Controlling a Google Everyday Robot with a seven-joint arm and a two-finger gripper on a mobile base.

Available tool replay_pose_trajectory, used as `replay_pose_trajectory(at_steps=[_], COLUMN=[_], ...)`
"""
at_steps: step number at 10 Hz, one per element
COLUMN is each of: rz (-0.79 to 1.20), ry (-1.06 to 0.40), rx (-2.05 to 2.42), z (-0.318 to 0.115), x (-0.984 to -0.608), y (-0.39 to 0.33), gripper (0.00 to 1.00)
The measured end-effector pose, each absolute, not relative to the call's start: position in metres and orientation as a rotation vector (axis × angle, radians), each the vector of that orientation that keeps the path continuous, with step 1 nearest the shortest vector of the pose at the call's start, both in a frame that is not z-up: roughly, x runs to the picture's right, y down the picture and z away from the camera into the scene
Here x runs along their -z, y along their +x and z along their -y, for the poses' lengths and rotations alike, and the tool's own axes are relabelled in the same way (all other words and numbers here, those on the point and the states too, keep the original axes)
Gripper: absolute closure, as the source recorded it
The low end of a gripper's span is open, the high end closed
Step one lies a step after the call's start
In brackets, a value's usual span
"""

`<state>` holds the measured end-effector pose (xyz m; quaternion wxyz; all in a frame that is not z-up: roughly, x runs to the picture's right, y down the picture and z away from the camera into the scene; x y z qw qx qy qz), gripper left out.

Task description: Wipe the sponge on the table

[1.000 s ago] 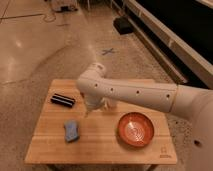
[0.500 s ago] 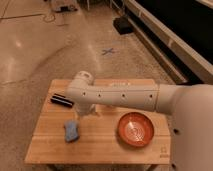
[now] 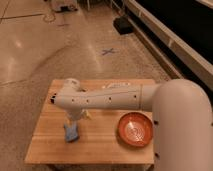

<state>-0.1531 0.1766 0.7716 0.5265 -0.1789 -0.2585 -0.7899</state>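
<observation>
The light-blue sponge [image 3: 71, 133] lies on the left part of the light wooden table [image 3: 102, 146]. My white arm reaches in from the right across the table's back half. The gripper [image 3: 75, 119] hangs down from the arm's left end, directly over the sponge's far edge. Whether it touches the sponge cannot be told.
An orange bowl [image 3: 135, 129] stands on the right part of the table, close to my arm. A black bar [image 3: 51, 100] peeks out behind the arm at the table's back left edge. Polished floor surrounds the table, and a dark low wall runs along the right.
My arm has swung further left over the table, now covering most of the black bar. The gripper has come down closer to the sponge, which stays where it was.
</observation>
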Motion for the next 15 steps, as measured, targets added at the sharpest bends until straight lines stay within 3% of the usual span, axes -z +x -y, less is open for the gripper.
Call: replay_pose_trajectory(at_steps=[4,11,15], rz=[0.635,0.625,0.621], ry=[-0.449,-0.479,-0.505], rx=[1.938,1.938,1.906], z=[-0.204,-0.224,-0.217], x=[-0.786,-0.806,-0.812], y=[-0.189,-0.19,-0.168], gripper=[0.34,0.36,0.77])
